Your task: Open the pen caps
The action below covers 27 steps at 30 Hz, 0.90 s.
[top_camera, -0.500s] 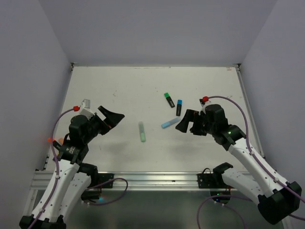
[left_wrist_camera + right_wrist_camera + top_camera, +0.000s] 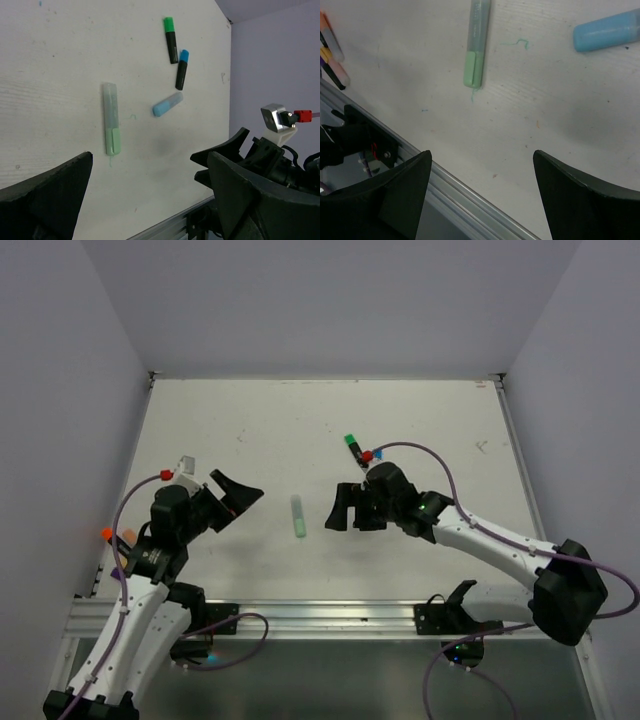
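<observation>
My R gripper [image 2: 348,517], spread & empty, has mint marker [image 2: 297,510] just to its left in frame; axis up-down, cap [image 2: 299,528] at lower end; L gripper [image 2: 238,497] spread too.

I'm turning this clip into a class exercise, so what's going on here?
Two robot arms are set to uncap markers, but nothing is held yet. The left gripper and right gripper both hang open on either side of the mint marker, which lies on the table, apparently capped. The green-capped marker, blue-capped marker and light blue marker lie untouched farther back.
</observation>
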Each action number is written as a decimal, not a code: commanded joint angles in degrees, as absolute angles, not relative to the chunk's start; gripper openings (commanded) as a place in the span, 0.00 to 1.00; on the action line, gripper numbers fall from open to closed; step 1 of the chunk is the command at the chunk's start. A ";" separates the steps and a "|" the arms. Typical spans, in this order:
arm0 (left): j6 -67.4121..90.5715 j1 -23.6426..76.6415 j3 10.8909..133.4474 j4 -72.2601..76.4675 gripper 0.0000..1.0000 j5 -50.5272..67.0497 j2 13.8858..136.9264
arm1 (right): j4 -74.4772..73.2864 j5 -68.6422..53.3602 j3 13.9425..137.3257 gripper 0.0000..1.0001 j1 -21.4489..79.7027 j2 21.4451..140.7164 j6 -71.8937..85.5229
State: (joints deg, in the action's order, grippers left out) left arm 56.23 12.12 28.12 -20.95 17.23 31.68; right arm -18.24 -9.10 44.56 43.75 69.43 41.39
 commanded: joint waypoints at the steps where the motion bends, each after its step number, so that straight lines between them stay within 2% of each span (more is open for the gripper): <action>1: 54.67 11.87 32.43 -28.89 1.00 11.09 30.06 | -13.54 -4.49 49.56 0.86 47.63 73.38 42.01; 8: 54.84 11.87 35.77 -35.59 1.00 2.55 24.35 | -10.56 -4.48 55.45 0.86 50.71 82.17 40.26; 15: 55.02 11.87 35.42 -36.56 1.00 4.83 23.82 | -16.60 1.93 66.87 0.82 51.94 91.48 37.79; 20: 55.11 11.87 36.56 -37.79 1.00 4.57 23.03 | -25.37 8.51 77.23 0.79 52.82 103.08 35.51; 27: 54.41 11.87 37.53 -39.29 1.00 2.37 20.13 | -28.39 13.18 82.08 0.76 53.35 110.65 33.67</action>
